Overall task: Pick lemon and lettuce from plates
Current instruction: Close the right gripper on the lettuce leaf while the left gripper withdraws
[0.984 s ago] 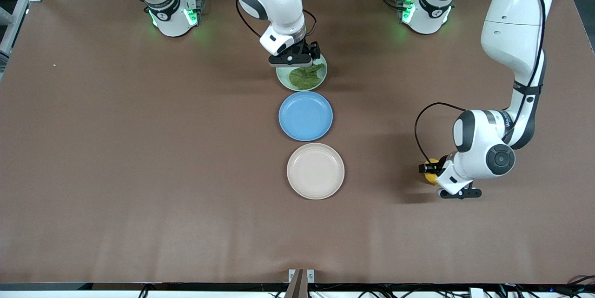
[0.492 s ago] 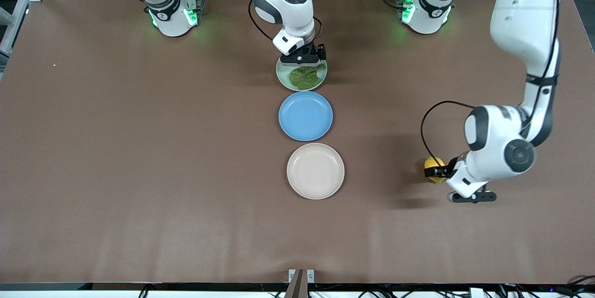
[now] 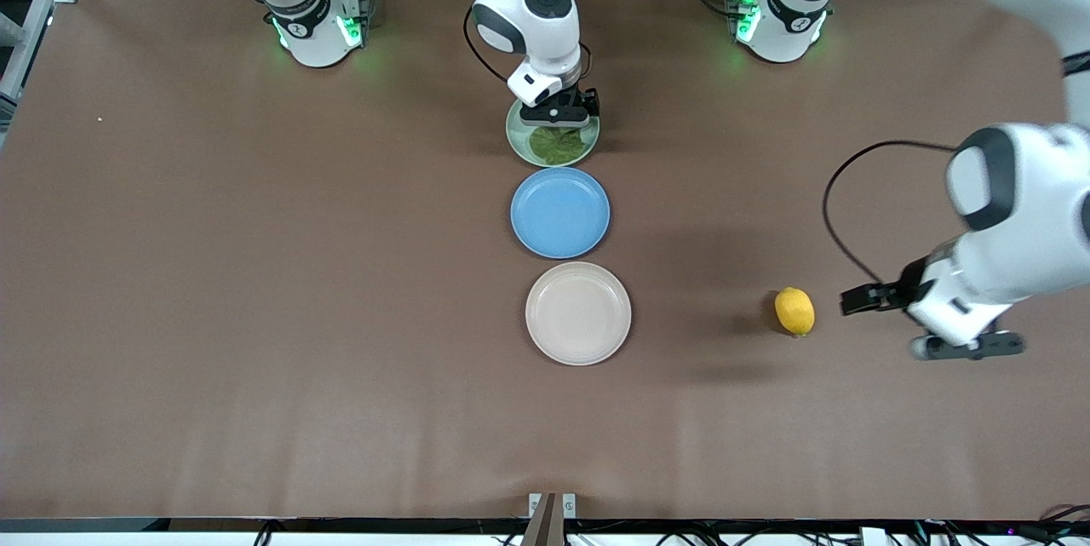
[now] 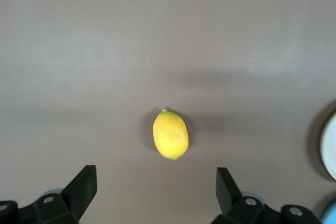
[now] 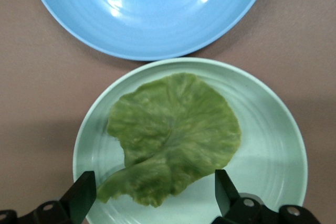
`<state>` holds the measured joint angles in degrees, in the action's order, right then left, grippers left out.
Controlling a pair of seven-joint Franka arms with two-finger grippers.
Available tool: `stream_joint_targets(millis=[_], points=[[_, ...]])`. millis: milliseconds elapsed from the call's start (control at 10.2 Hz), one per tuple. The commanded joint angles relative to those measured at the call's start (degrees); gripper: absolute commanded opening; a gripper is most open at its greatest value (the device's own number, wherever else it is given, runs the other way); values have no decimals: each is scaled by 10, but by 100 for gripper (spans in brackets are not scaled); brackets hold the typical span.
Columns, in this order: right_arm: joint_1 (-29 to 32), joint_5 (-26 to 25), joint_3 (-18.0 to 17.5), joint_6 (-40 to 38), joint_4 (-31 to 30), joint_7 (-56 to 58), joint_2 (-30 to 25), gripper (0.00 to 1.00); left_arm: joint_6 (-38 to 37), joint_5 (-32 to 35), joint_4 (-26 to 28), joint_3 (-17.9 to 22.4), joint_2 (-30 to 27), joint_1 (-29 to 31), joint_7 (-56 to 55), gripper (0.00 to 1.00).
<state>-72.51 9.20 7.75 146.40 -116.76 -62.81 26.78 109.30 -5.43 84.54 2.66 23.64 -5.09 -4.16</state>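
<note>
left gripper [image 4: 152, 192]: raised over the table, jaws spread wide, empty. right gripper [image 5: 152, 195]: low, pointing down, jaws spread wide, empty.

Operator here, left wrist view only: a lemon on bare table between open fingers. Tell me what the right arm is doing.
Observer: The right gripper hangs open over the mint green plate, not gripping anything.
Operator: Report what is on that plate.
Observer: The lettuce, lying flat.
Operator: Place my lemon against the plates.
Observer: The lemon lies on the table toward the left arm's end, beside the empty beige plate and apart from it. The left gripper is high above it, open.
</note>
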Motion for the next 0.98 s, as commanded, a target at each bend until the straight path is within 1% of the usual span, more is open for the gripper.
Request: stream_joint_targets(millis=[0, 98, 393, 492, 689, 787, 885], points=[[-22, 10, 5, 5, 21, -26, 29, 100, -37, 7, -6, -2, -53, 4, 2, 100], [-25, 11, 4, 7, 27, -28, 37, 100, -50, 8, -5, -3, -75, 23, 2, 100], [-30, 11, 5, 14, 42, -39, 62, 100, -93, 9, -6, 0, -130, 44, 2, 100], [-31, 11, 5, 14, 49, -42, 70, 100, -106, 18, -6, 1, -141, 45, 2, 100], [-31, 10, 4, 14, 55, -50, 76, 100, -122, 64, -6, -2, -162, 44, 3, 100], [-30, 10, 5, 14, 55, -44, 74, 91, -127, 64, -6, -1, -163, 45, 3, 100], [-27, 10, 5, 13, 55, -41, 72, 59, -138, 65, -7, 1, -169, 47, 3, 100]])
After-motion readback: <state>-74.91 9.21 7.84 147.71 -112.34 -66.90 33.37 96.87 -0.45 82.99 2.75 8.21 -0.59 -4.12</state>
